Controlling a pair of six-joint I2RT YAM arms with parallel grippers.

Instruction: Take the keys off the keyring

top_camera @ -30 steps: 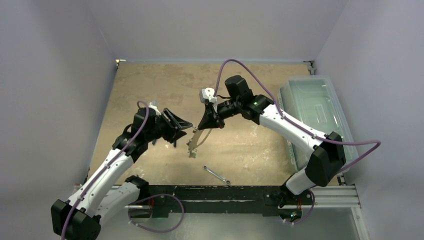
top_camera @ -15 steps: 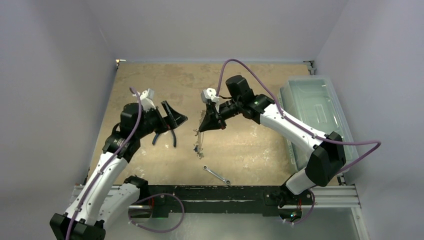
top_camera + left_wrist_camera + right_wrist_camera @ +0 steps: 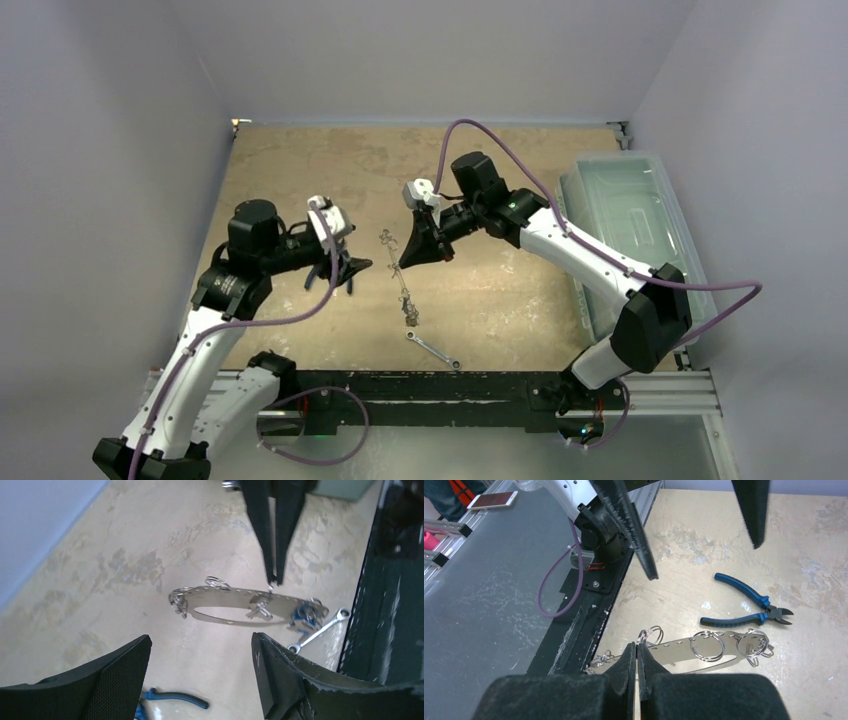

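The keyring (image 3: 398, 280) is a flat silver oval loop with small split rings. In the left wrist view the keyring (image 3: 235, 607) carries a cluster of blue-headed keys (image 3: 304, 617) at one end and a small silver key (image 3: 260, 611) near its middle. My right gripper (image 3: 403, 264) is shut on a small split ring (image 3: 650, 634) at the keyring's edge (image 3: 704, 650), and its fingertips (image 3: 274, 577) reach it from the side. My left gripper (image 3: 345, 268) is open and empty, a little to the left of the keyring (image 3: 200, 637).
Blue-handled pliers (image 3: 749, 607) lie on the table under my left gripper (image 3: 175, 697). A silver wrench (image 3: 433, 350) lies near the front edge. A clear plastic bin (image 3: 630, 220) stands at the right. A black rail (image 3: 450, 385) runs along the near edge.
My left gripper rose and turned, staying beside the keyring. The keyring turned at the tips of my right gripper, which stayed shut.
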